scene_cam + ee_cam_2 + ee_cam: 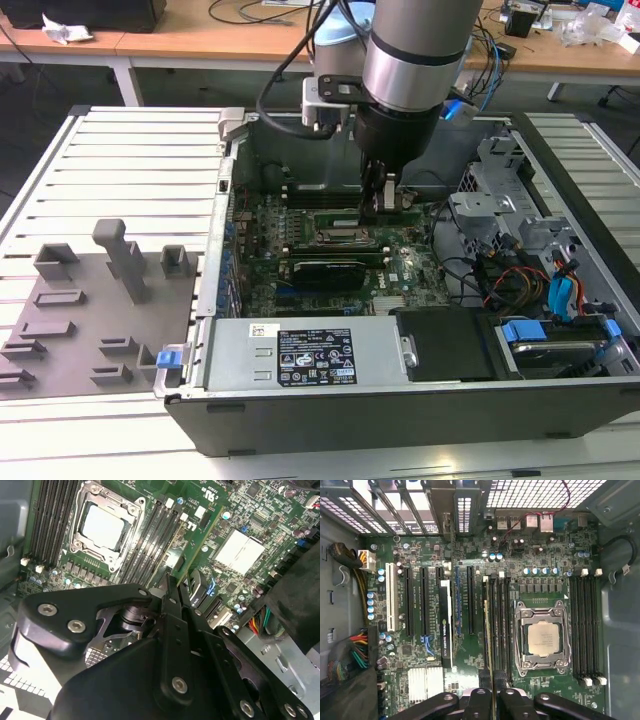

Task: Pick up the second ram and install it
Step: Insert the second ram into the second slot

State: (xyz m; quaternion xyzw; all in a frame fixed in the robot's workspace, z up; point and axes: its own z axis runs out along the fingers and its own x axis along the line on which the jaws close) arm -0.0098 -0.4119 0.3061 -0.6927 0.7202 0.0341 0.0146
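My gripper (pixel 375 203) is lowered inside the open computer case, just beside the CPU socket (pixel 340 237). It is shut on the second ram (pixel 486 640), a thin green stick seen edge-on between the black fingers (pixel 479 700). In the second wrist view the ram (pixel 200 542) runs out from the gripper (pixel 172 582) along the dark memory slots (pixel 150 540). In the first wrist view it lines up with the slot bank (pixel 499 625) between the CPU socket (pixel 542 637) and the expansion slots. Whether it touches a slot I cannot tell.
A black graphics card (pixel 446 625) stands close to the slots. The power supply (pixel 300 355) is along the case's near edge, with a drive cage and cables (pixel 540 290) at the exterior view's right. A grey tray with blocks (pixel 90 320) lies at its left.
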